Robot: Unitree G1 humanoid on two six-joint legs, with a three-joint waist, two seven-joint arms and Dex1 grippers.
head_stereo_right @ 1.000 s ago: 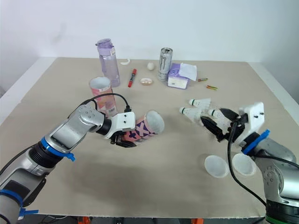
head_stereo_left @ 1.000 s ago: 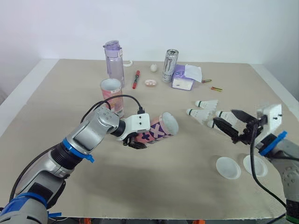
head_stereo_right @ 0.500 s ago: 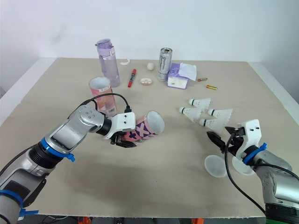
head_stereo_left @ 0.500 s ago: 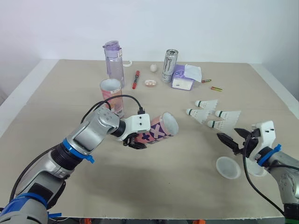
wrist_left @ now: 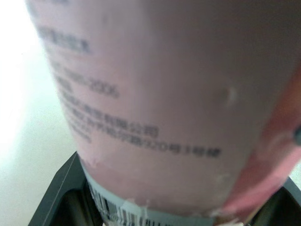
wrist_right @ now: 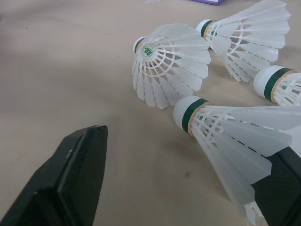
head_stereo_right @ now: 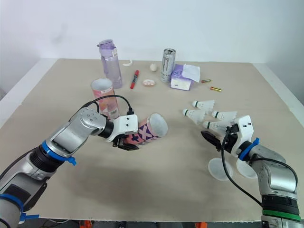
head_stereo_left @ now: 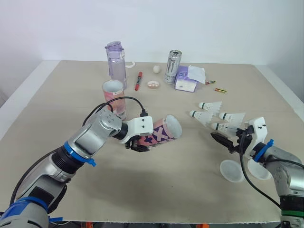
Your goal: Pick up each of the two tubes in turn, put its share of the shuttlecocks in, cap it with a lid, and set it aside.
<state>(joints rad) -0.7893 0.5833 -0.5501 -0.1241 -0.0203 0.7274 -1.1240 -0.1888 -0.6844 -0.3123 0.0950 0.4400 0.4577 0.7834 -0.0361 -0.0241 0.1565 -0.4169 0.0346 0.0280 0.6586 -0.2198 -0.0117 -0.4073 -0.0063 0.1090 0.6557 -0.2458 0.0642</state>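
My left gripper (head_stereo_left: pixel 137 142) is shut on a pink and purple tube (head_stereo_left: pixel 159 133), held tilted just above the table with its open mouth (head_stereo_left: pixel 173 126) facing right; its printed wall (wrist_left: pixel 155 103) is close up in the left wrist view. A second tube (head_stereo_left: pixel 114 97) stands upright behind it. Several white shuttlecocks (head_stereo_left: pixel 209 105) lie right of centre. My right gripper (head_stereo_left: pixel 228 137) is open and low at the nearest shuttlecock (wrist_right: pixel 235 136), which lies between its fingers (wrist_right: pixel 70 183), close to the right-hand one. Two white lids (head_stereo_left: pixel 232 170) (head_stereo_left: pixel 259 168) lie near the front edge.
At the back stand a clear purple water bottle (head_stereo_left: pixel 116 64), a drink can (head_stereo_left: pixel 173 66) and a purple tissue pack (head_stereo_left: pixel 187 80). A red marker (head_stereo_left: pixel 138 80), a small white ball (head_stereo_left: pixel 156 69) and other small bits lie around them.
My right gripper dropped from above the shuttlecocks, drew back toward the front edge, then came forward low to the nearest shuttlecock. The left arm and its tube stayed still.
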